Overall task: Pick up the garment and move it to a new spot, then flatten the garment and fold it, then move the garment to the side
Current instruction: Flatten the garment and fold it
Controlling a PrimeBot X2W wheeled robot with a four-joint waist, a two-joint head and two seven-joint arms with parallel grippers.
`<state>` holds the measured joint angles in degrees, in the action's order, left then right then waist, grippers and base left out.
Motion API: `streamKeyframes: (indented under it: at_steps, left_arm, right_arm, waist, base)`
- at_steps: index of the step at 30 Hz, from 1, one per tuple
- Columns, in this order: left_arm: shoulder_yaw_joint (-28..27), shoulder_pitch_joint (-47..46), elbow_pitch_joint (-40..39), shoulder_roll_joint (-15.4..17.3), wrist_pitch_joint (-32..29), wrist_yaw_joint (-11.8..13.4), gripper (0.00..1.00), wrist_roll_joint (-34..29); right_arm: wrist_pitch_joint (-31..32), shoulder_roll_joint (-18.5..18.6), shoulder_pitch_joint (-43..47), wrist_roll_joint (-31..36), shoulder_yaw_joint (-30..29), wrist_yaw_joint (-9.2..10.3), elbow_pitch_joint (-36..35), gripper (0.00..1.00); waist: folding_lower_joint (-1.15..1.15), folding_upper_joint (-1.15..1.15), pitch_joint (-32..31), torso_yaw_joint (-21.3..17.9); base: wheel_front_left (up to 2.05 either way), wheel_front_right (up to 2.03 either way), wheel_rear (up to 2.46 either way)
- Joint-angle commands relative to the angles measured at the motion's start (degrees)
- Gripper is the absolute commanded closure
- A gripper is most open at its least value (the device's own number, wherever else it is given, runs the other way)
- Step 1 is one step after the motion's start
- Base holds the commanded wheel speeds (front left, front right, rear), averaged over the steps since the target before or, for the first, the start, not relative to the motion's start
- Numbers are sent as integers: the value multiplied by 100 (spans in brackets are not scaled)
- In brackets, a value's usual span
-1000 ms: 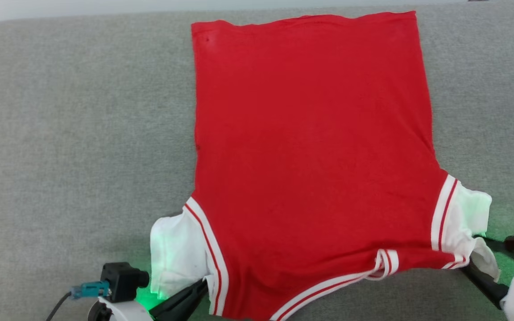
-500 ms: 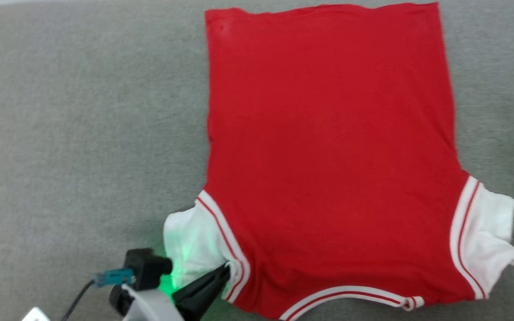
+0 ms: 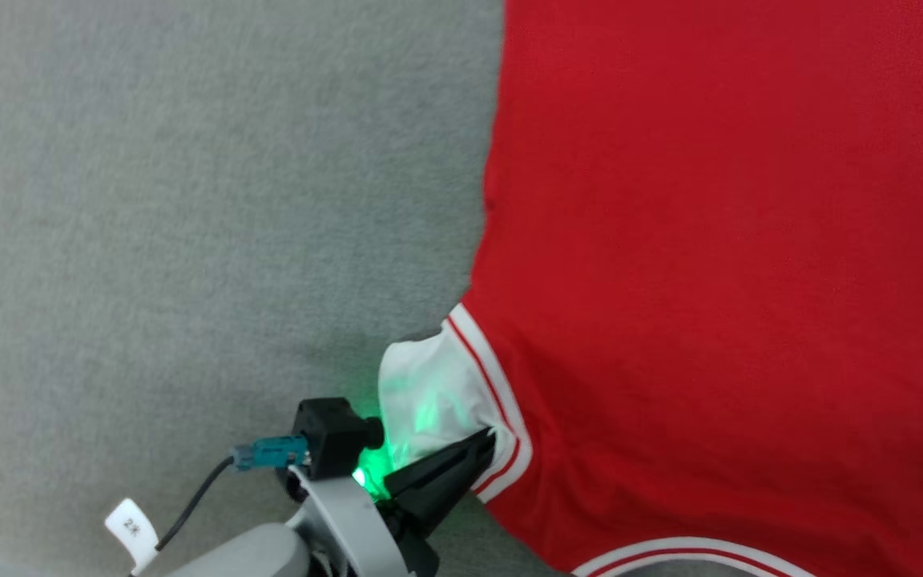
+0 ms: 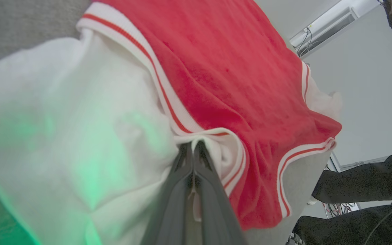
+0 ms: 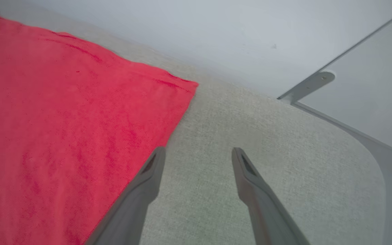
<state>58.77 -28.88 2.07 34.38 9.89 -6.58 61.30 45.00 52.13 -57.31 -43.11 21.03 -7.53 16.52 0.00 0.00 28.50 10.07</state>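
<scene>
The garment (image 3: 710, 280) lies spread flat, plain red side up, on the grey fabric surface (image 3: 189, 200), with white sleeves and red-and-white striped trim. My left gripper (image 3: 489, 439) is shut on the garment where its white left sleeve (image 3: 429, 393) meets the striped trim. In the left wrist view the gripper (image 4: 192, 147) pinches that bunched seam, and the garment (image 4: 233, 68) stretches away from it. My right gripper (image 5: 198, 151) stands open and empty over bare grey surface. Its left finger sits just past the garment's (image 5: 63, 119) side edge.
A black camera block (image 3: 333, 437) with a teal plug and cable sits on my left wrist, glowing green. A person's dark trouser legs show beyond the surface's edge. A pale wall and a glass panel with a metal bracket (image 5: 318, 80) stand behind the surface.
The head camera has swung left, so the garment sits further right in view. My right gripper has moved away from the right sleeve and left the head view. The left grip holds.
</scene>
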Motion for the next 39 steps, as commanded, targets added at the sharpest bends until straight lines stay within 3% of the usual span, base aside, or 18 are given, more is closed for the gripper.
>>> streamKeyframes:
  at_steps: [1, 7, 14, 15, 16, 18, 24, 27, 32, 39]
  left_arm:
    - [19, -97, 112, -60, 21, -29, 100, -30]
    - [132, -250, 328, -157, 98, -37, 100, -28]
    - [257, -431, 538, -242, 163, -25, 100, 71]
    - [288, -467, 545, -257, 168, -25, 100, 85]
    - [319, -507, 553, -273, 177, -25, 100, 95]
    - [369, -566, 570, -295, 221, -26, 100, 135]
    - [355, -629, 630, -226, 377, -27, 100, 221]
    - [297, -536, 628, -138, 453, -28, 100, 202]
    - [157, -299, 591, 23, 498, -38, 100, 178]
    - [-235, 46, 381, 126, 519, -78, 100, 57]
  right_arm:
    - [81, -71, -305, 138, 28, 8, 283, 0]
    - [248, -451, -1277, 522, 123, 8, 1573, 0]
    - [752, -779, -1578, 472, 518, 8, 2323, 0]
    - [834, -817, -1618, 464, 568, 7, 2377, 17]
    - [871, -831, -1671, 487, 607, 7, 2434, 62]
    - [883, -872, -1723, 514, 701, 6, 2495, 100]
    - [501, -858, -1813, 338, 830, 7, 2482, 100]
    - [289, -676, -1631, 69, 969, 8, 2227, 100]
    - [85, -147, -879, -699, 1216, 8, 1407, 100]
    - [-299, 902, 786, -1554, 1340, 8, -50, 100]
  waist:
    - [0, 0, 582, 551]
    - [0, 0, 857, 796]
    - [0, 0, 1011, 793]
    - [0, 0, 1014, 774]
    - [0, 0, 1007, 760]
    - [0, 0, 957, 730]
    - [0, 0, 654, 557]
    - [0, 0, 387, 446]
    - [0, 0, -35, 182]
    - [0, 0, -480, -171]
  base:
    - [0, 0, 0]
    - [0, 0, 0]
    - [0, 0, 0]
    - [0, 0, 0]
    - [0, 0, 0]
    - [0, 0, 0]
    - [0, 0, 0]
    - [0, 0, 0]
    - [0, 0, 0]
    - [0, 0, 0]
